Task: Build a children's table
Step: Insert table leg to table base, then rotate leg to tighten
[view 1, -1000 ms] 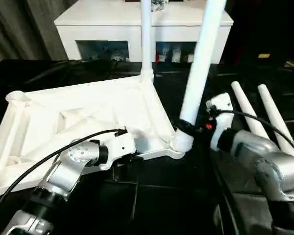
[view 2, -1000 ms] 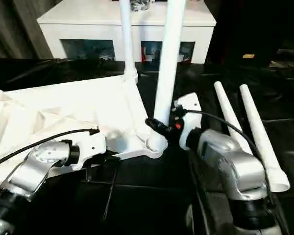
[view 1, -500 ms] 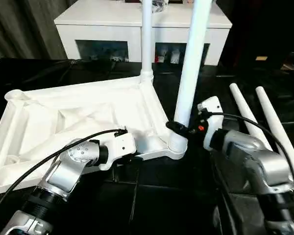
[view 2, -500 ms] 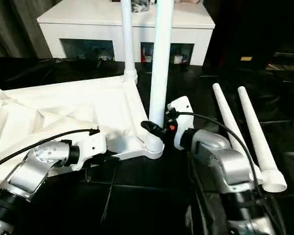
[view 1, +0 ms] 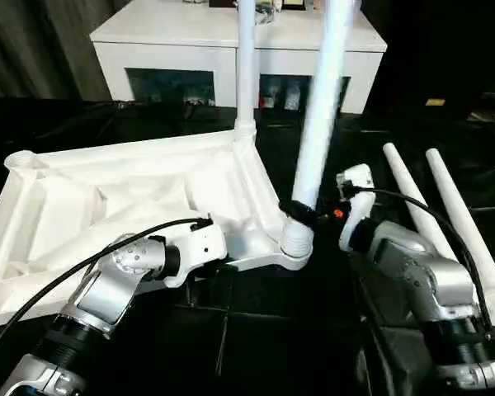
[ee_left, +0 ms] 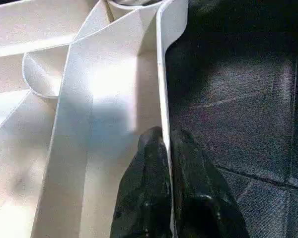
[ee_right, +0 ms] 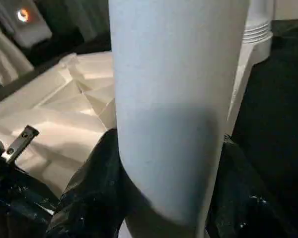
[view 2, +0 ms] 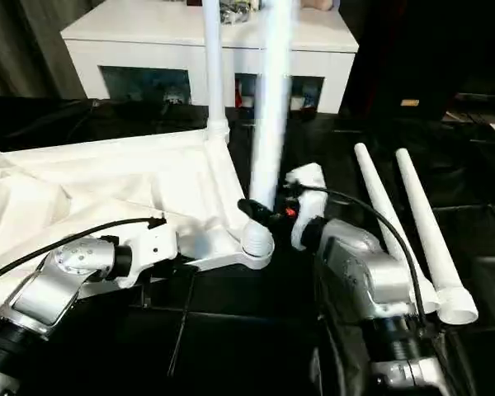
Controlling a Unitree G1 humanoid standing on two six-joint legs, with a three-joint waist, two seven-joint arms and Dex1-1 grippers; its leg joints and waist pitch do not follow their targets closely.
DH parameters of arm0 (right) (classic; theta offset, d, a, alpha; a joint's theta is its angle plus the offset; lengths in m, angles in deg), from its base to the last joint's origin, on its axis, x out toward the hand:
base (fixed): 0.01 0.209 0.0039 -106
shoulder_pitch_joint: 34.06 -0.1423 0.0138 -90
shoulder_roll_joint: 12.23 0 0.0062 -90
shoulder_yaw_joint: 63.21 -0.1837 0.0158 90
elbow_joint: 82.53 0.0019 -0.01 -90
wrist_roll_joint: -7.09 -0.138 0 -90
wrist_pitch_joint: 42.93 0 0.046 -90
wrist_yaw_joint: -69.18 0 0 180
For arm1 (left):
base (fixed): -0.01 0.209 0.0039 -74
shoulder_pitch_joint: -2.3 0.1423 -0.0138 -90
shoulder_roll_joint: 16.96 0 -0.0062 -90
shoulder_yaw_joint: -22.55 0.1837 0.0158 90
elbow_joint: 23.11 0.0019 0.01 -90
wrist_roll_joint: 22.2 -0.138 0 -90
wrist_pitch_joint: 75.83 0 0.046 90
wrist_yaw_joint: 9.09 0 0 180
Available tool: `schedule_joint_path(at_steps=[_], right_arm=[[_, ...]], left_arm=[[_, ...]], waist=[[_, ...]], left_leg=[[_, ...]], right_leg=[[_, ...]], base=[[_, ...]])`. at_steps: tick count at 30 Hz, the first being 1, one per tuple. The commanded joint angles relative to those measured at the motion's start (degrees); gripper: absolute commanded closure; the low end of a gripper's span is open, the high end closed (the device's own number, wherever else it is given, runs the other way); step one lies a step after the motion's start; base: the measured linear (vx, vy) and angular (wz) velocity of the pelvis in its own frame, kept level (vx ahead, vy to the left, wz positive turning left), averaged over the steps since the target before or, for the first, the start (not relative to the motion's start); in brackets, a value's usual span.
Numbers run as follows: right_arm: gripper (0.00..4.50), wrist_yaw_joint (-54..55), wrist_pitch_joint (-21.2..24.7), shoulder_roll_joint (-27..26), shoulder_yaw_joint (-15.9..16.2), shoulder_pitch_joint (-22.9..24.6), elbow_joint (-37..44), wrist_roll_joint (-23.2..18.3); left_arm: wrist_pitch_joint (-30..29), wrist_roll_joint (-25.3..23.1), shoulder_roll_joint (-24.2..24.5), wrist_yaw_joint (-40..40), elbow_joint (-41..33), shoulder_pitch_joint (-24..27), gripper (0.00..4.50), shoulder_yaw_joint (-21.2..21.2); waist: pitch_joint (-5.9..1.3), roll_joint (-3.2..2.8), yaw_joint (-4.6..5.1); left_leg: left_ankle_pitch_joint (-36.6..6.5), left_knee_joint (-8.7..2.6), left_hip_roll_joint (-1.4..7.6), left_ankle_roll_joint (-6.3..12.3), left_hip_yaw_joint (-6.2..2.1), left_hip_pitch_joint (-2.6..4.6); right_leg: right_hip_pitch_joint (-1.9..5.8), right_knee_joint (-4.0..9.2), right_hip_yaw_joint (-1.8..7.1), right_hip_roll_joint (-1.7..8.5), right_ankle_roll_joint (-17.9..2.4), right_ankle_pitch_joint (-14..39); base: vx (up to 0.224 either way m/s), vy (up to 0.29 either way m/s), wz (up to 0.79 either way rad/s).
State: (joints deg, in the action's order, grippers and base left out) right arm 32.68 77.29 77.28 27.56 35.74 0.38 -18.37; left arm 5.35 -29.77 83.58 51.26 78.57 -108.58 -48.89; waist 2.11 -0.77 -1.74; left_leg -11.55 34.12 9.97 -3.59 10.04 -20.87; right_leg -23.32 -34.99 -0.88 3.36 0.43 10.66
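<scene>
White leg (view 1: 318, 124) upright in table top's (view 1: 132, 198) corner socket (view 1: 297, 241).

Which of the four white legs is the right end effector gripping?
The near-corner leg standing in the table top, clamped low by the right end effector. One other leg stands free; two lie flat.

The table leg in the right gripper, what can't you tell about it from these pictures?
- The held leg: its top is cut off by the head views' upper edge, and the shaft is motion-blurred.
- Its threaded foot in the corner socket: visible below the right gripper, but how far it is screwed in is unclear.
- The left gripper: pinches the tabletop's rim; the head views hide its fingertips.
</scene>
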Motion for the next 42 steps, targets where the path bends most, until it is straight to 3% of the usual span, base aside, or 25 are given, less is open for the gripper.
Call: schedule_joint_path(at_steps=[1,5,8,10,12,14,15,18,24,27,28,31,32,33,34,35,37,41,42], right_arm=[[2.65,0.8,0.4,0.0,-0.1,3.1,-1.8,0.8],[2.66,1.2,-1.3,-0.6,-1.0,5.0,-1.3,0.9],[2.66,1.6,-3.1,-0.6,-1.1,7.3,0.4,1.3],[2.66,1.6,-3.3,-0.7,-1.1,7.6,0.7,1.3],[2.66,1.4,-5.4,0.5,1.0,9.2,2.3,4.0],[2.66,1.0,-6.0,1.3,2.4,10.2,3.8,5.0],[2.66,0.8,-6.1,1.4,2.8,10.8,4.7,5.2],[2.66,0.9,-6.0,1.7,3.3,11.8,6.3,5.3],[2.66,1.2,-6.3,2.0,4.0,13.0,7.7,5.8],[2.66,1.2,-5.9,2.5,5.7,11.7,6.8,7.3],[2.66,0.9,-5.4,2.7,6.1,11.3,6.6,7.4],[2.66,-1.4,-2.1,4.5,9.7,8.9,5.3,9.2],[2.66,-2.8,-0.6,5.4,11.7,7.1,3.7,10.5],[2.66,-3.5,0.3,5.8,12.6,6.1,2.8,11.1],[2.66,-3.6,0.4,5.9,12.7,6.0,2.6,11.1],[2.66,-3.8,0.8,6.0,13.0,5.6,2.2,11.4],[2.66,-5.8,3.5,6.6,14.0,3.2,-0.2,11.0],[2.66,-6.7,5.3,7.3,14.5,1.6,-2.2,10.7],[2.66,-6.8,5.8,7.4,14.4,1.5,-2.8,10.6]], left_arm=[[-0.3,-0.5,1.2,-0.4,1.5,0.8,4.5,0.7],[0.0,-0.5,1.0,-0.7,2.3,0.1,4.5,0.6],[0.9,-0.6,0.8,-1.2,3.6,-0.8,4.5,0.5],[1.0,-0.6,0.8,-1.3,3.8,-0.9,4.5,0.5],[1.3,-0.7,0.6,-1.4,4.9,-1.8,4.5,0.5],[1.2,-0.7,0.4,-1.5,5.3,-2.3,4.5,0.5],[1.3,-0.7,0.4,-1.5,5.5,-2.5,4.5,0.6],[1.6,-0.8,0.3,-1.8,6.1,-2.9,4.5,0.6],[2.0,-0.6,0.1,-2.1,7.0,-3.5,4.5,0.8],[2.5,-0.4,0.1,-2.2,7.6,-3.9,4.5,1.0],[2.5,-0.4,0.1,-2.2,7.6,-3.9,4.5,1.0],[2.7,-0.3,0.2,-2.1,7.6,-3.8,4.5,1.0],[2.9,-0.2,0.3,-2.1,7.5,-3.6,4.5,1.1],[2.9,-0.2,0.3,-2.1,7.4,-3.5,4.5,1.2],[2.9,-0.2,0.3,-2.1,7.4,-3.5,4.5,1.2],[2.9,-0.2,0.3,-2.1,7.4,-3.4,4.5,1.2],[2.8,-0.2,0.5,-2.0,6.9,-3.0,4.5,1.3],[2.6,-0.1,0.6,-2.0,6.6,-2.7,4.5,1.2],[2.6,-0.1,0.6,-2.1,6.5,-2.6,4.5,1.2]], waist=[[-2.93,0.42,-0.3],[-2.65,0.0,-0.19],[-2.72,-0.36,-0.29],[-2.75,-0.15,-0.23],[-2.62,-0.72,-0.25],[-2.52,-0.41,-0.26],[-2.47,-0.66,-0.28],[-2.42,-0.55,-0.13],[-2.31,-0.59,-0.1],[-2.2,-0.19,0.03],[-2.11,-0.34,0.02],[-2.05,-0.07,0.07],[-2.03,0.36,0.23],[-1.94,0.24,0.23],[-1.98,0.49,0.31],[-1.94,0.11,0.23],[-1.92,0.63,0.31],[-2.1,0.78,0.26],[-2.12,1.05,0.27]], left_leg=[[-9.1,-4.01,2.55,1.77,-0.6,0.27],[-12.4,-4.29,2.49,0.69,-0.72,0.5],[-13.8,-4.45,2.49,-0.1,-0.8,0.75],[-14.2,-4.49,2.44,-0.15,-0.84,0.77],[-15.7,-4.58,2.45,-0.48,-0.89,0.83],[-16.5,-4.73,2.44,-0.73,-0.99,0.79],[-16.9,-4.76,2.45,-0.8,-1.03,0.82],[-18.8,-4.84,2.48,-0.94,-1.16,0.97],[-19.8,-4.99,2.51,-0.98,-1.24,0.92],[-20.7,-5.03,2.47,-1.02,-1.26,0.95],[-21.2,-5.05,2.46,-1.08,-1.33,0.97],[-21.3,-5.04,2.49,-1.05,-1.4,1.02],[-21.4,-5.02,2.47,-0.9,-1.43,0.91],[-21.5,-5.07,2.42,-0.96,-1.56,0.82],[-21.5,-5.05,2.44,-0.87,-1.51,0.86],[-22.4,-4.93,2.51,-1.17,-1.49,1.23],[-22.7,-5.05,2.53,-1.25,-1.58,1.11],[-23.2,-5.22,2.67,-1.57,-1.66,1.08],[-23.3,-5.19,2.65,-1.53,-1.61,1.12]], right_leg=[[2.68,3.94,1.93,3.75,-13.0,8.4],[2.42,4.44,1.94,3.73,-12.5,13.1],[2.41,4.56,2.0,3.59,-11.9,13.0],[2.48,4.49,1.97,3.57,-12.0,12.9],[2.32,4.74,1.99,3.65,-11.8,14.8],[2.37,4.88,2.0,3.61,-10.9,16.4],[2.32,4.94,2.02,3.67,-10.7,17.1],[2.1,5.25,2.06,3.69,-10.1,20.0],[2.01,5.34,2.08,3.69,-9.9,20.5],[1.84,5.56,2.07,3.68,-9.2,23.0],[1.74,5.69,2.11,3.8,-8.8,24.6],[1.62,5.81,2.12,3.81,-8.1,26.5],[1.59,5.87,2.1,3.85,-7.8,27.6],[1.64,5.79,2.03,3.85,-7.7,28.2],[1.61,5.87,2.03,3.85,-7.5,28.7],[1.08,6.17,2.18,3.97,-7.0,30.2],[1.11,6.17,2.13,3.92,-6.8,30.3],[1.21,5.97,2.1,3.9,-7.1,27.9],[1.14,5.96,2.1,3.89,-7.2,27.8]], base=[[0.0,0.0,0.0],[0.0,0.0,0.0],[0.0,0.0,0.0],[0.0,0.0,0.0],[0.0,0.0,0.0],[0.0,0.0,0.0],[0.0,0.0,0.0],[0.0,0.0,0.0],[0.0,0.0,0.0],[0.0,0.0,0.0],[0.0,0.0,0.0],[0.0,0.0,0.0],[0.0,0.0,0.0],[0.0,0.0,0.0],[0.0,0.0,0.0],[0.0,0.0,0.0],[0.0,0.0,0.0],[0.0,0.0,0.0],[0.0,0.0,0.0]])
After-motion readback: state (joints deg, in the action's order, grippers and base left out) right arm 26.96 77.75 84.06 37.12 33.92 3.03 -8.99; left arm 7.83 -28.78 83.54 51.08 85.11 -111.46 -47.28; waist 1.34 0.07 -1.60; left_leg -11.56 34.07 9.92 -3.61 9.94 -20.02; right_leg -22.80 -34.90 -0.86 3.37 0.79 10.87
